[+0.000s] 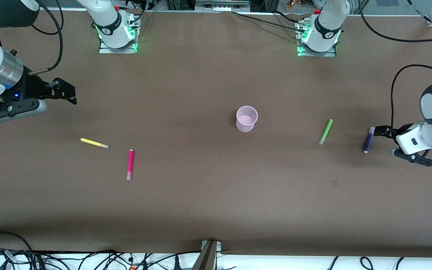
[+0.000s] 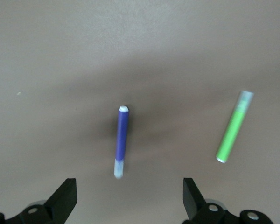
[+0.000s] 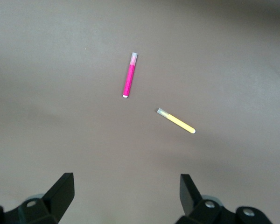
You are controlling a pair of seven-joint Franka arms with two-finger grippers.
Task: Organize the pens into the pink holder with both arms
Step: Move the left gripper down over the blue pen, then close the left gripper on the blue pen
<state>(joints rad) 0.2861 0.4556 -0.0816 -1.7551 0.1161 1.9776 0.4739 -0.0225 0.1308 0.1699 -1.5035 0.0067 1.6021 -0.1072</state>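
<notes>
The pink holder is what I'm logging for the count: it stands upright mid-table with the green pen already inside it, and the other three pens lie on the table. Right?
Not quite. The pink holder stands upright mid-table but is empty. In the front view the green pen lies flat on the table toward the left arm's end, beside the purple pen. So all four pens, including the yellow pen and magenta pen, lie on the table.

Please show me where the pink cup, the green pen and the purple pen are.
pink cup (image 1: 246, 124), front view, its side wall.
green pen (image 1: 326, 131), front view, middle of its barrel.
purple pen (image 2: 122, 134), left wrist view, its barrel.
</notes>
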